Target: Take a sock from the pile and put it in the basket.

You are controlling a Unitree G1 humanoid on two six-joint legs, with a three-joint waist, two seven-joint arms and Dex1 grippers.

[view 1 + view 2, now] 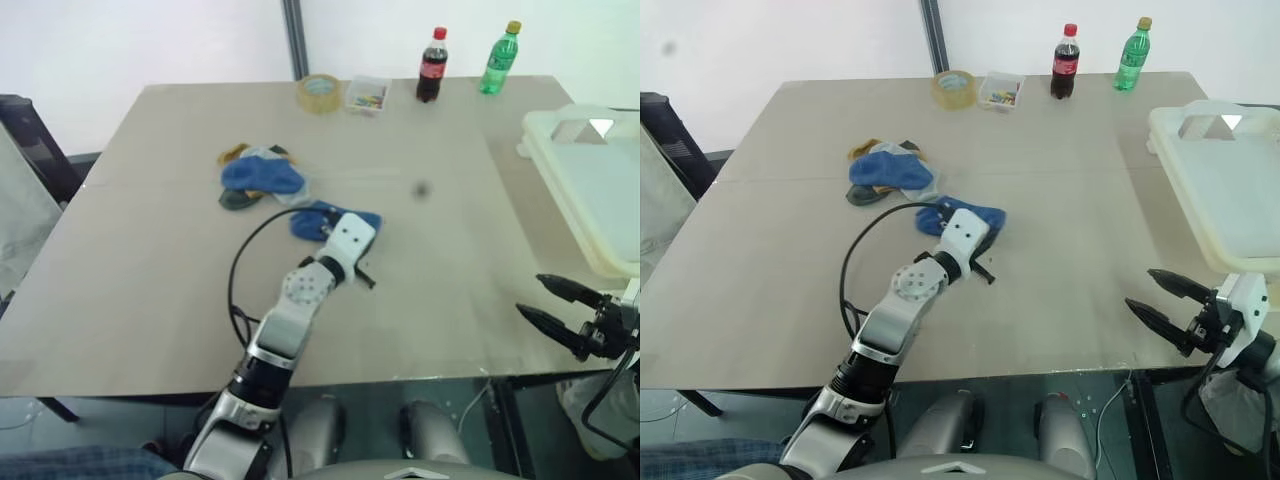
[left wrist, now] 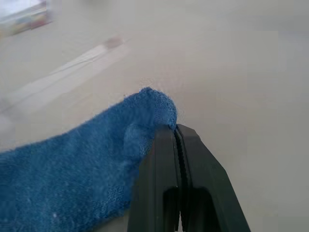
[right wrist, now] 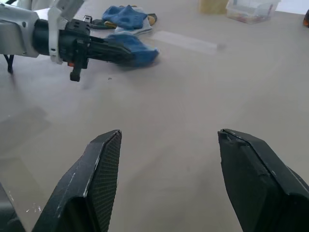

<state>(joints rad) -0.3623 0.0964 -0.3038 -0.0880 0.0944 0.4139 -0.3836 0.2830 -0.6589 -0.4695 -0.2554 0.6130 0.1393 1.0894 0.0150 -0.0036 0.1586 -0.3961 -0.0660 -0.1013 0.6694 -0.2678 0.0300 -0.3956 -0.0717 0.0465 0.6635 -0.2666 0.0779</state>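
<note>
The left gripper (image 2: 176, 133) is pinching a blue sock (image 1: 335, 218) with fingers closed, just beside the pile (image 1: 258, 177) on the surface (image 1: 450, 260). The right gripper (image 3: 166, 140) is waiting wide open, empty. The carry to the basket (image 1: 585, 190) is remaining.

Wide beige table (image 1: 150, 270), white wall (image 1: 150, 40) behind, dark upright post (image 1: 293, 38)

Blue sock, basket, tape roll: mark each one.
Blue sock (image 2: 82, 169): left wrist view, on the fabric beside the shut fingers.
Basket (image 1: 545, 125): left eye view, on the near-left rim corner.
Tape roll (image 1: 320, 95): left eye view, on the roll's front wall.
</note>
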